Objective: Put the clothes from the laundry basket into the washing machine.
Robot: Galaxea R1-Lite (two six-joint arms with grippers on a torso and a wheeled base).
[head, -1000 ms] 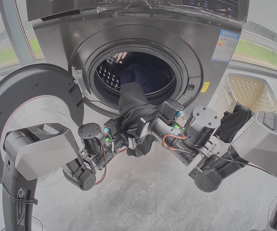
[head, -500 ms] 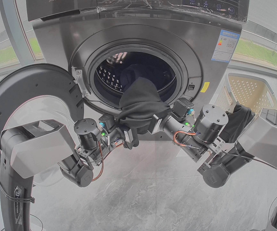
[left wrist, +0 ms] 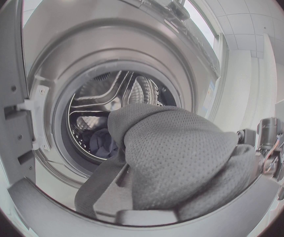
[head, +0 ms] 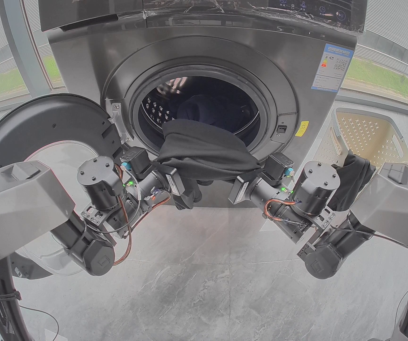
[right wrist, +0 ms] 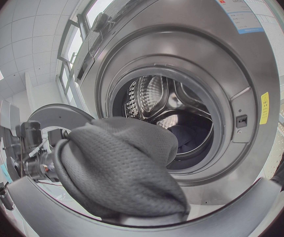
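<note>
Left pincer (head: 183, 191) and right pincer (head: 238, 188) clamped ends of the garment (head: 204, 150); soft and light, it would likely sag.

The washing machine (head: 85, 58) was satin grey metal, its drum (head: 159, 112) shiny perforated steel. The garment (head: 204, 150) was matt black mesh-knit cloth; the laundry basket (head: 369, 138) matt cream plastic.

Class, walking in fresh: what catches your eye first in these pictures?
A black garment slung between the left gripper and right gripper, at the open mouth of the washer. The door stands wide on the left; a basket on the right has dark cloth over its rim.
</note>
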